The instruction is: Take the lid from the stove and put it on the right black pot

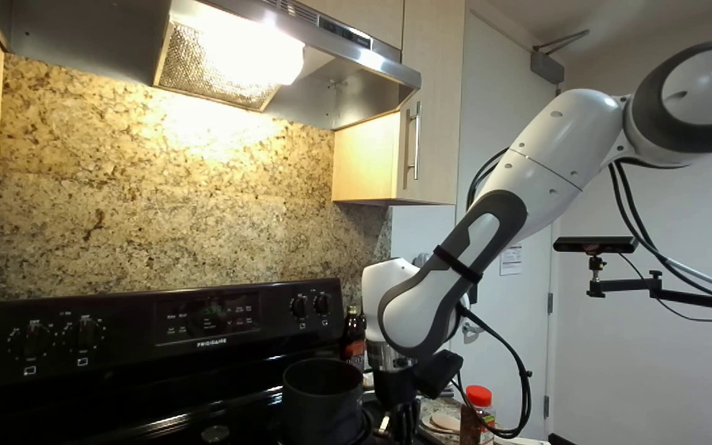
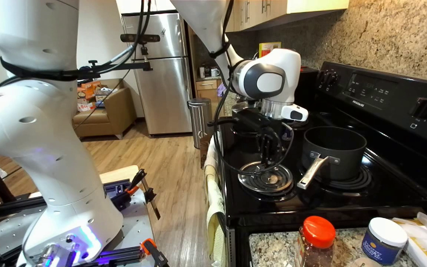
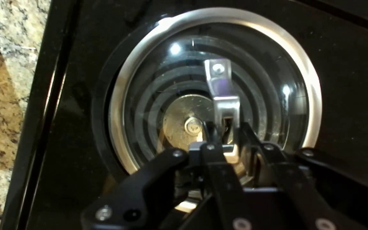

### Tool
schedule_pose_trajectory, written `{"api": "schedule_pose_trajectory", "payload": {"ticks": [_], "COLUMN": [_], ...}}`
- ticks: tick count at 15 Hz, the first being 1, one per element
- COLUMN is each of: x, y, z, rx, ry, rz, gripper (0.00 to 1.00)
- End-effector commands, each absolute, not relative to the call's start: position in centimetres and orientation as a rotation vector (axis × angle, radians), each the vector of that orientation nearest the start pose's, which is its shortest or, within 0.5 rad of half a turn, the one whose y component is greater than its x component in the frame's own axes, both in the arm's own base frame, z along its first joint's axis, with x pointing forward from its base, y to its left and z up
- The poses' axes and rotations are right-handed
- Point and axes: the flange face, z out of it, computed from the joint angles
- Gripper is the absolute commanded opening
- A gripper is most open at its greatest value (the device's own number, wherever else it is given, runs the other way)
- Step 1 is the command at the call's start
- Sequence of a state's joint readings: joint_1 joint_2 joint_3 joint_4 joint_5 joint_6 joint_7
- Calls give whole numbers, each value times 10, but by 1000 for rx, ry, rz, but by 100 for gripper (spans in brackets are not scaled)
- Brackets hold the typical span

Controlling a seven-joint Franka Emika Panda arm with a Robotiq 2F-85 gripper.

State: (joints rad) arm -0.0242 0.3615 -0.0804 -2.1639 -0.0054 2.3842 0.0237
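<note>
The lid (image 3: 177, 73) is clear glass with a shiny metal rim and a metal loop handle (image 3: 224, 86). It is over the front burner in the wrist view and in an exterior view (image 2: 248, 181). My gripper (image 3: 228, 127) points down with its fingers against both sides of the handle. It also shows in both exterior views (image 1: 404, 426) (image 2: 267, 161). Whether the lid touches the burner is hard to tell. The right black pot (image 2: 334, 163) stands uncovered on the burner behind, its metal handle (image 2: 313, 172) pointing toward the stove front. It also shows here (image 1: 322, 402).
A partly hidden pot (image 2: 241, 107) stands farther along the stove behind my wrist. A red-capped jar (image 2: 317, 237) and a white-capped jar (image 2: 384, 241) are on the granite counter. The range hood (image 1: 356, 68) hangs above, and the control panel (image 2: 376, 91) rises behind the pot.
</note>
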Motion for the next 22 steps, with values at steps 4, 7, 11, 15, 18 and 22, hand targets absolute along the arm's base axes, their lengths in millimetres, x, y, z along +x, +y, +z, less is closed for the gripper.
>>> {"api": "schedule_pose_trajectory", "payload": {"ticks": [4, 7, 11, 15, 18, 22], "x": [539, 539, 537, 545, 558, 589], "y": [-61, -59, -57, -61, -66, -77], "z": [245, 268, 310, 364, 398, 422], "rx": [-3177, -3191, -3194, -3229, -3247, -3257], "ry": [195, 157, 83, 6, -54, -129], "rz": [201, 178, 158, 90, 43, -7], "gripper": [5, 5, 5, 5, 5, 5]}}
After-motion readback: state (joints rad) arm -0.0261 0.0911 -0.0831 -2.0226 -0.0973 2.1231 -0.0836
